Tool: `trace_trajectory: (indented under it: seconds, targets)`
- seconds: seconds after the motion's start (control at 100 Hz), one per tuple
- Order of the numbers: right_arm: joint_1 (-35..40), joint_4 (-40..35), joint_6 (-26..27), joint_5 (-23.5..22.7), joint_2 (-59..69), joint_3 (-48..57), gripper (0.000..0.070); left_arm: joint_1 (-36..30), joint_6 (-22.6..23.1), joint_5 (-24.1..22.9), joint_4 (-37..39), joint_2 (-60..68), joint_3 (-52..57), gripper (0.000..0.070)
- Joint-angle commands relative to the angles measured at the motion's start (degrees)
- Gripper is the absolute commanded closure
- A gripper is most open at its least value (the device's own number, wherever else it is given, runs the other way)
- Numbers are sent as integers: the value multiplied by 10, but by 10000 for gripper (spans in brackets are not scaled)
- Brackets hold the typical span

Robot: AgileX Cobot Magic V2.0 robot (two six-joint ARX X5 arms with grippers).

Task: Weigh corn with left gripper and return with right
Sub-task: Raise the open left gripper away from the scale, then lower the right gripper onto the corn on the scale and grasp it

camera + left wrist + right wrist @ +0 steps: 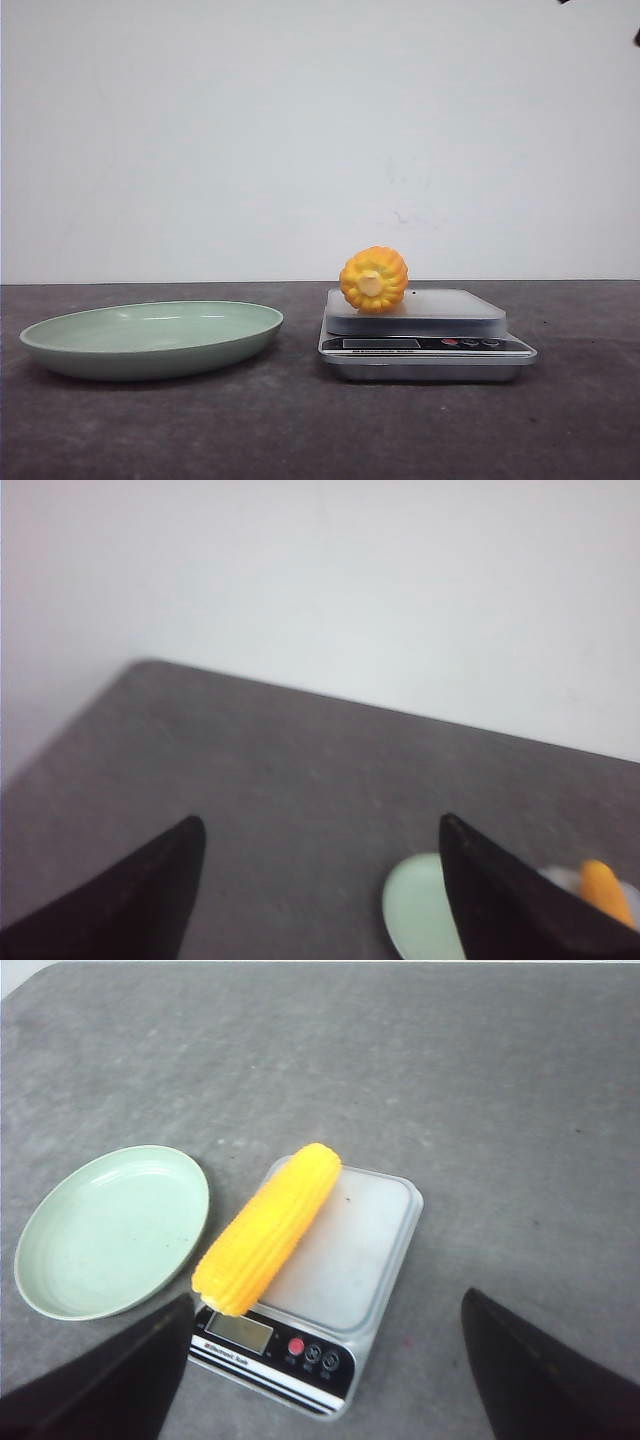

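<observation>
- We see the long yellow-orange corn cob (373, 280) with rows of kernels lying on its side on the pale flat platform of the silver digital kitchen scale (425, 335), along the platform's left edge as the front view shows it.
- In the right wrist view the corn (268, 1228) stretches along one side of the scale (340, 1280), one end reaching just to the edge of the display.
- The shallow pale green round plate (152, 338) sits on the dark grey table (300, 430) to the left of the scale, near it but apart.
- Our left tool (320, 895) has its two dark fingers spread wide with nothing between them, above the table and well away from the plate (415, 910) and the corn (607, 892).
- Our right tool (325, 1375) is also spread wide and empty, hanging above the scale without touching the corn.
</observation>
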Motion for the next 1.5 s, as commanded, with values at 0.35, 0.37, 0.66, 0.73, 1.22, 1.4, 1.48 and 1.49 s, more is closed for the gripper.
trace_trajectory:
  seconds: [0.35, 0.37, 0.66, 0.73, 1.22, 1.4, 1.48, 1.49]
  targets:
    - [107, 136, 31, 7, 141, 17, 160, 114, -13, 124, -19, -121, -176, 266]
    - [113, 140, 35, 10, 153, 20, 160, 118, -9, 127, -19, -121, -181, 266]
    - [179, 122, 56, 83, 350, 131, 162, 130, 0, 133, -17, -121, -231, 266]
    - [181, 115, 65, 93, 396, 159, 162, 130, 0, 133, -17, -121, -233, 266]
    - [182, 99, 85, 123, 547, 198, 213, 130, 11, 133, -17, -121, -233, 266]
    - [182, 99, 85, 140, 547, 198, 596, 131, 13, 133, -17, -121, -233, 266]
    - [182, 99, 84, 153, 547, 198, 700, 130, 13, 133, -17, -121, -233, 266]
    - [182, 99, 84, 153, 547, 198, 700, 130, 13, 133, -17, -121, -233, 266]
